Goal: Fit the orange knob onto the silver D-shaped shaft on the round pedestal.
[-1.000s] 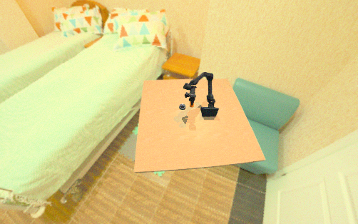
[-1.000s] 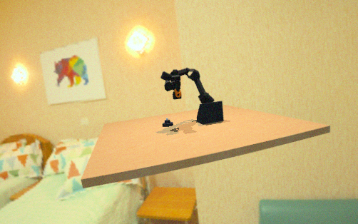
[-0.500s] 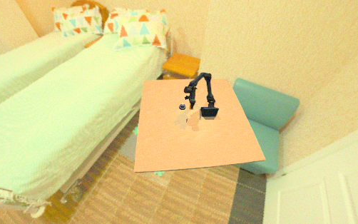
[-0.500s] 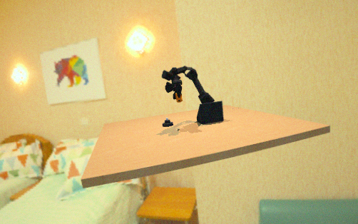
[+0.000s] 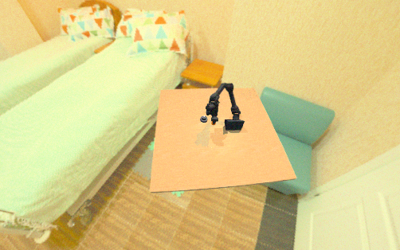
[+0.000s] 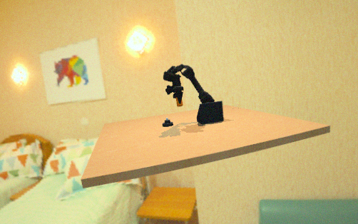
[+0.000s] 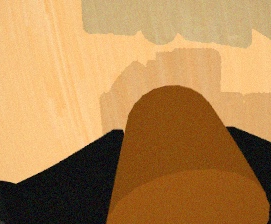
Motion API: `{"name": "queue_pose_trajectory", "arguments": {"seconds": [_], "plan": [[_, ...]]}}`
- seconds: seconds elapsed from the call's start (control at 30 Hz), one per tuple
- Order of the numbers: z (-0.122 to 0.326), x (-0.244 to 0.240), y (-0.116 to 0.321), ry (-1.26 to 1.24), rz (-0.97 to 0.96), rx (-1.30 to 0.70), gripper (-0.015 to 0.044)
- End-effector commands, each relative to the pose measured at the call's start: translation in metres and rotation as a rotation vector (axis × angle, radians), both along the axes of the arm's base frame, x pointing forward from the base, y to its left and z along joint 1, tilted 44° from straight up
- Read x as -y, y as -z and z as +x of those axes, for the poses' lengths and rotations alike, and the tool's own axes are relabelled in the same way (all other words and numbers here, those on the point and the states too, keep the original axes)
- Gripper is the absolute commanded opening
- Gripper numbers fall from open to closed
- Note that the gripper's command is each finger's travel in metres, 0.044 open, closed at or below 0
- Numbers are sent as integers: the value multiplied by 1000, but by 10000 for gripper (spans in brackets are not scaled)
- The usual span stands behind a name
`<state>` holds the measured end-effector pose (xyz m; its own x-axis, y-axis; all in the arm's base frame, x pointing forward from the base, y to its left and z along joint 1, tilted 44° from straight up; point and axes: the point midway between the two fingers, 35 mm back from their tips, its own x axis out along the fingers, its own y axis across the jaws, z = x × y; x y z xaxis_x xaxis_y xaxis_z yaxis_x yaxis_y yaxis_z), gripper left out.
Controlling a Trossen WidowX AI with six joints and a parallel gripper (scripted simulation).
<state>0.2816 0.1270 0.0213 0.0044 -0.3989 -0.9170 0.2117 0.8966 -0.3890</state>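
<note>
The orange knob (image 6: 180, 103) (image 7: 171, 135) is held between the black fingers of my gripper (image 6: 179, 101), above the table and higher than the pedestal. In the wrist view the knob fills the lower middle, with a dark finger on each side. In the top view only a bit of orange shows below the fingers. The knob's hole is not visible. The dark round pedestal (image 5: 203, 119) (image 6: 167, 124) stands on the table, to the left of the gripper in the top and exterior views. Its small silver shaft (image 6: 167, 119) points up; its flat side is too small to make out.
The arm's black base (image 5: 234, 125) (image 6: 210, 112) stands on the wooden table (image 5: 217, 171) (image 6: 133, 153), to the right of the pedestal. Shadows of the arm fall on the table top. Beds, a nightstand and a green seat are beyond the table's edges.
</note>
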Motion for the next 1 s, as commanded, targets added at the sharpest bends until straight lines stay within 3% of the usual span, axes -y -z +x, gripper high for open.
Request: {"name": "queue_pose_trajectory", "arguments": {"seconds": [0.0,0.4,0.97], "plan": [[2,0,5,5,-68,-6,0],[2,8,24,29,-302,-51,0],[10,63,90,34,-326,-48,0]]}}
